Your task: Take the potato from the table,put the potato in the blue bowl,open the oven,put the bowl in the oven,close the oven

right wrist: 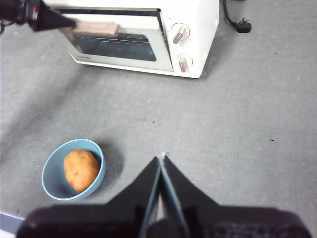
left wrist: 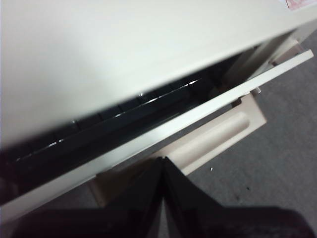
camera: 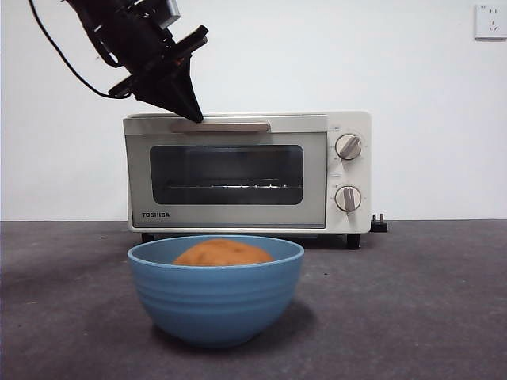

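The orange-brown potato [camera: 222,253] [right wrist: 80,170] lies inside the blue bowl [camera: 215,305] [right wrist: 99,174], which stands on the table [camera: 412,301] in front of the cream oven [camera: 238,222] [right wrist: 198,34]. My left gripper [camera: 194,117] [left wrist: 162,158] [right wrist: 72,23] is shut, its tip at the left end of the beige door handle [camera: 222,126] [left wrist: 218,136] [right wrist: 91,28]. The left wrist view shows a dark gap between the oven top [left wrist: 124,44] and the door's upper edge, so the door stands slightly ajar. My right gripper [right wrist: 162,157] is shut and empty, above bare table to the right of the bowl.
Two round knobs [camera: 348,147] [camera: 347,198] sit on the oven's right side. A black power plug [camera: 379,224] [right wrist: 242,27] lies on the table by the oven's right rear. A wall socket [camera: 491,20] is at the upper right. The bowl stands directly before the door.
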Controlling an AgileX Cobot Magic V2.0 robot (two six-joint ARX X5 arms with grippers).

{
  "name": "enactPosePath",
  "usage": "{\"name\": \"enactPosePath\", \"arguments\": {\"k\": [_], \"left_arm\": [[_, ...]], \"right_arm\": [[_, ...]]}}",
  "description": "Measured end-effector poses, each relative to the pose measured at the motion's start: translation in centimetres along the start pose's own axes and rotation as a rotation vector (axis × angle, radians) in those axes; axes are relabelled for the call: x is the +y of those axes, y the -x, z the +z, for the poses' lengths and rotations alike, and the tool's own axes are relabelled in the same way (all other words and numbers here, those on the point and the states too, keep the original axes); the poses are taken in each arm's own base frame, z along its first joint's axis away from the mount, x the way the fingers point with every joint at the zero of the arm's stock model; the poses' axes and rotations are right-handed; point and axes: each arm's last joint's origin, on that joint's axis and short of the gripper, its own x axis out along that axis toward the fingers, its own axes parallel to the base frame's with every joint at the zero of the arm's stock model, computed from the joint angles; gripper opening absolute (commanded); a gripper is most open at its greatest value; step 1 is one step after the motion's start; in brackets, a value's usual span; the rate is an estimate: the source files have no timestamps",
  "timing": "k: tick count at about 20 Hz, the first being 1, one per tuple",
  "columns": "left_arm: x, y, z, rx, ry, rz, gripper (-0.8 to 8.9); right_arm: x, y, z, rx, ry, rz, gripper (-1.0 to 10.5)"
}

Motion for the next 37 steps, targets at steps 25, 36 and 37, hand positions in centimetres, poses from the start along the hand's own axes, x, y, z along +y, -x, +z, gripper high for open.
{"name": "enactPosePath", "arguments": {"k": [25,36,37], "left_arm": [[-1.5,-2.6,-12.7,0.232,0.139,0.063,-0.06],[-2.9,-2.6,-12.9,0.274,0.09,0.054,-0.06],[-3.0,-2.2,-13.2,0.308,0.09,0.054,-0.06]], "right_arm": [[0.0,0.0,0.0,-0.001,0.0,-0.002,-0.1],[-0.1,0.0,-0.2,0.021,0.013,-0.014,-0.1],[-0.3,0.0,-0.5,0.043,0.024,-0.025,-0.1]]}}
